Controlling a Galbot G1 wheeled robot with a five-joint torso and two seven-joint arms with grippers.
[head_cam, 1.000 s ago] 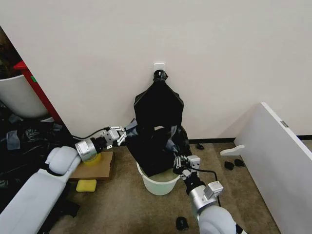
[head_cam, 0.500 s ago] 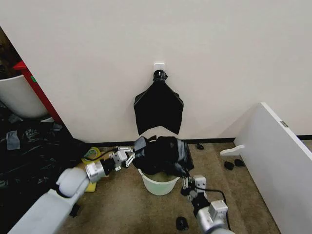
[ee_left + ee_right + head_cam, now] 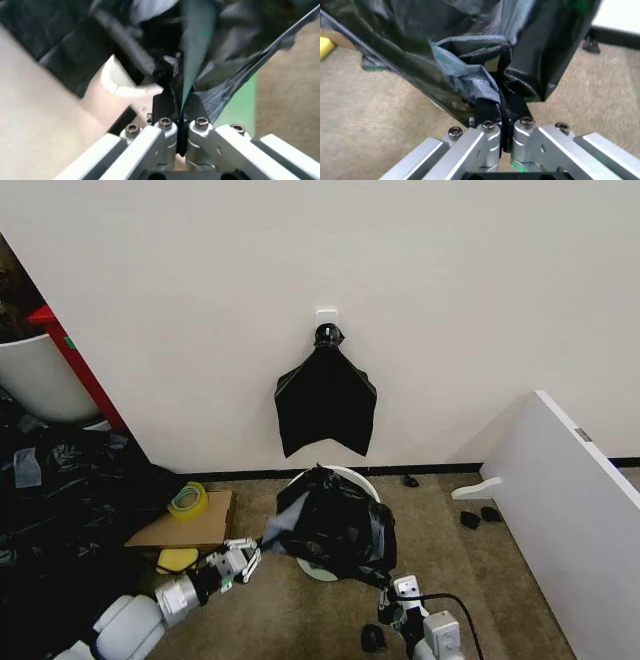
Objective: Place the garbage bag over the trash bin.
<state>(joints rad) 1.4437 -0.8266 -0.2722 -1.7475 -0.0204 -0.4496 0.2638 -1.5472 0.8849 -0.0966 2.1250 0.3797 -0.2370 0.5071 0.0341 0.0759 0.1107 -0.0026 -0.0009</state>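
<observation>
The glossy black garbage bag (image 3: 335,525) lies bunched over the cream-white trash bin (image 3: 347,473), hiding most of it; a strip of rim shows at the back and a bit of wall (image 3: 316,572) at the front. My left gripper (image 3: 260,550) is low at the bag's left corner, shut on a stretched edge of the plastic. In the left wrist view this gripper (image 3: 178,109) pinches the bag (image 3: 225,90) beside the bin's rim (image 3: 119,80). My right gripper (image 3: 389,598) is under the bag's front right. In the right wrist view it (image 3: 502,107) is shut on folded plastic (image 3: 470,80).
A black bag bunch (image 3: 326,405) hangs on the wall from a white hook (image 3: 326,315) behind the bin. Left are a cardboard box (image 3: 190,525) with a yellow tape roll (image 3: 187,500), a yellow sponge (image 3: 177,560) and black sheeting (image 3: 60,480). A white panel (image 3: 570,500) stands right.
Both grippers have come down and back towards me, drawing the bag from high in front of the wall bunch down over the bin. The bin's open mouth is now mostly covered.
</observation>
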